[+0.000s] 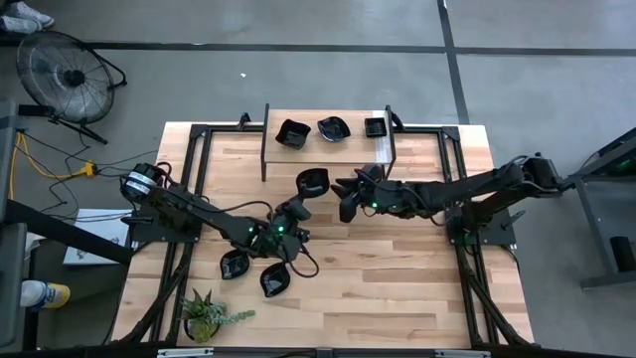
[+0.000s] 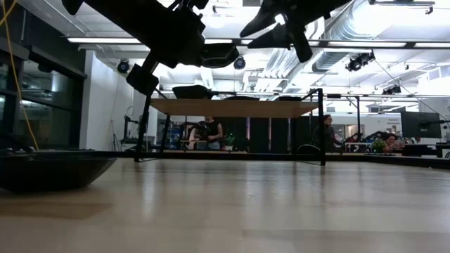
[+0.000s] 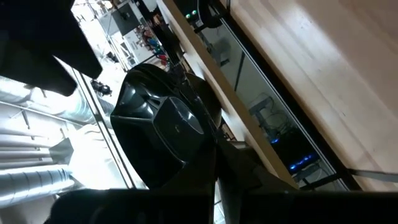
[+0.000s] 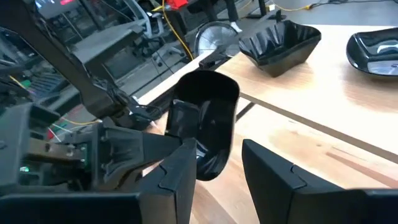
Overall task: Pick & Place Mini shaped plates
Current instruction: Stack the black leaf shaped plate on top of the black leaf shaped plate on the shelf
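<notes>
My left gripper (image 1: 295, 209) is shut on one glossy black mini plate (image 1: 312, 182), held up in the air over the table's middle; the plate also shows in the right wrist view (image 4: 208, 112) and the low view (image 2: 214, 55). My right gripper (image 1: 347, 204) is open and hovers just right of that plate, its fingers (image 4: 180, 168) level with the plate's lower edge. Three more plates (image 1: 334, 129) rest on the raised wooden shelf. Two plates (image 1: 235, 265), (image 1: 275, 281) lie on the table near the left arm. My left gripper pinches the plate at its rim (image 4: 183, 118) on the side toward the left arm, one finger on the inner face and one behind it. It comes at the plate roughly level, from the table's left. The plate is lifted clear and tipped up on edge.
The wooden shelf (image 1: 328, 149) on black legs stands at the table's far side. A green potted plant (image 1: 204, 316) sits at the near left corner. One plate (image 2: 49, 172) lies close to the low camera. Bare wood lies on the table's right and near parts.
</notes>
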You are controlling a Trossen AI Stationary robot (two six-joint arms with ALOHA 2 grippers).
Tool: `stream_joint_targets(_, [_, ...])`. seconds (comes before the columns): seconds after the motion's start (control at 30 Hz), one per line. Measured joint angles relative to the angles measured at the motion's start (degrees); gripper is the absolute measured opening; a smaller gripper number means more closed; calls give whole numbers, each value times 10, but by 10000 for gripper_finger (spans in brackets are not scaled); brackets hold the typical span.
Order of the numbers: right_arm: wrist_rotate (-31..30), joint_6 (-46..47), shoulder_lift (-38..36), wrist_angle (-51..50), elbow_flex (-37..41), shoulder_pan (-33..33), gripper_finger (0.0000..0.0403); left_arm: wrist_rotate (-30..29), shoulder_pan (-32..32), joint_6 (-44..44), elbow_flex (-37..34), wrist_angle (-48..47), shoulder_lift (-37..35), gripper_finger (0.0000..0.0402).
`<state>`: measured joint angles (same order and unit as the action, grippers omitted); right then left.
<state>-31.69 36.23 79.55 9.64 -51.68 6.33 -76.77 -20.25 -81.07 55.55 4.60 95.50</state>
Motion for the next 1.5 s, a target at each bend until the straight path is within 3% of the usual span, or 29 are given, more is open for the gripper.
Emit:
stream_joint_targets(0.47, [16,0,23,5,0,-16,171,25,0,-28,0,29,0,0])
stream_joint_targets(0.67, [42,-1,26,18,0,-32,171,27,0,-27,0,28,0,0])
stream_joint_targets(1.5, [50,-7,27,13,0,-37,53,29,0,-25,0,28,0,0])
